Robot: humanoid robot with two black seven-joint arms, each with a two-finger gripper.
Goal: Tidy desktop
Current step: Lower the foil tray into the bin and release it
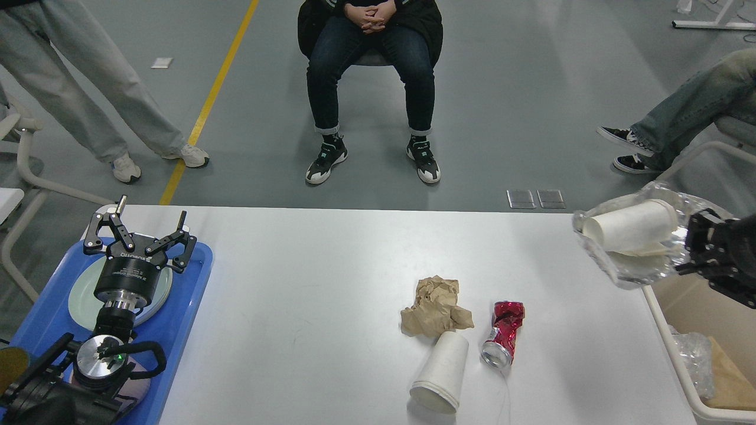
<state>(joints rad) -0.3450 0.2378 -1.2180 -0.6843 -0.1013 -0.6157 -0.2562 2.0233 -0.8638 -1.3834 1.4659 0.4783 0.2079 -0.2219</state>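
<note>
Head view: right tool [694, 254] grips a light, crushable foil tray [632, 274] by its rim at right edge, above the white surface [307, 283]; left tool [139, 239], lower left, gapes empty.

Wide matte desk [307, 283]: white, faint scuffs
Crushed drink can [503, 332]: red, silver end
Crumpled paper wad [436, 307]: tan
Plastic tray [177, 319]: blue
My fingers [140, 236]: black

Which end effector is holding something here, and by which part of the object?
The right end effector holds the crumpled silver foil tray, with a white paper cup lying in it, by its right edge. The left end effector is open and holds nothing.
</note>
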